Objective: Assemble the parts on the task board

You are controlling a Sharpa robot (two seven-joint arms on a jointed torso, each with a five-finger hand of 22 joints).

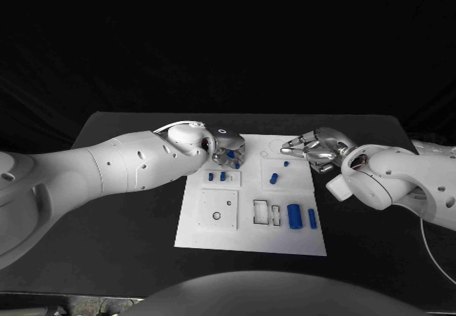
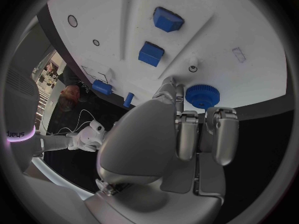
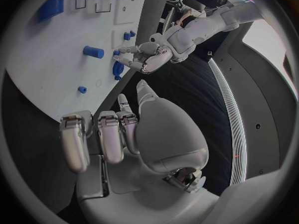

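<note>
Both hands sit at the far end of the task board (image 1: 204, 234), one at each corner. I see my left hand (image 1: 226, 149) over the far left corner, its fingers pointing down at the board. From the left wrist camera, the fingers (image 2: 187, 134) hang curled just beside a round blue gear (image 2: 200, 95) near the board's edge; I cannot tell whether they touch it or hold it. Two small blue blocks (image 1: 217, 176) lie just near of that hand, side by side. My right hand (image 1: 313, 149) hovers at the far right corner, fingers loosely curled in with nothing held between them, as the right wrist camera shows. A short blue peg (image 1: 273, 178) lies on the board between the two hands, slightly nearer to me. Two blue cylinders (image 1: 302, 216) lie side by side toward the near right of the board, beside two narrow rectangular slots (image 1: 267, 212). A square plate (image 1: 219, 209) with a small hole sits on the left half.
</note>
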